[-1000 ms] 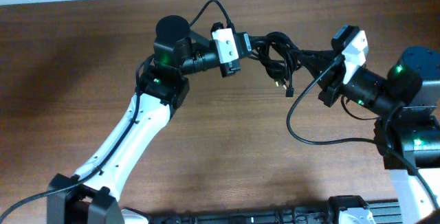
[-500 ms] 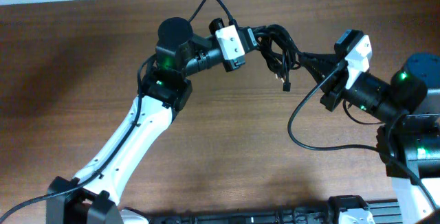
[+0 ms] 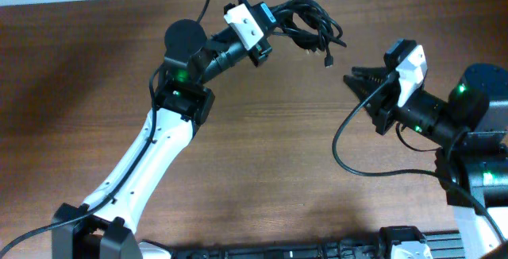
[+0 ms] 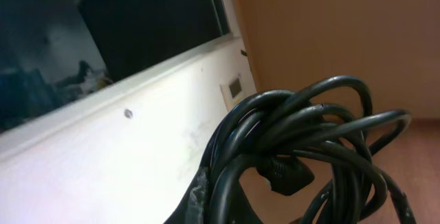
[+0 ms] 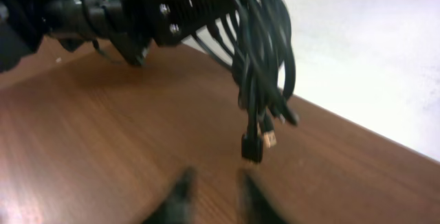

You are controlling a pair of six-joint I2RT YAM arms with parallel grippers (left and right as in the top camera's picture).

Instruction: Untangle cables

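Letting go of the strand they were tugging, the right jaws now stand slightly parted and empty at mid-right, while the left jaws, clamped on the cables [image 3: 305,21], have swung the still-looped bundle to the upper middle, so the untangling looks barely begun.

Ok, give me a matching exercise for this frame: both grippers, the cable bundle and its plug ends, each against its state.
Things:
1. left gripper
2. right gripper
3. cable bundle
4. plug ends

States:
A. dangling below the loops
B. jaws parted, holding nothing
C. shut, gripping the loops
D. coiled, held up in the air

Pairs: 1-C, 2-B, 3-D, 4-A.
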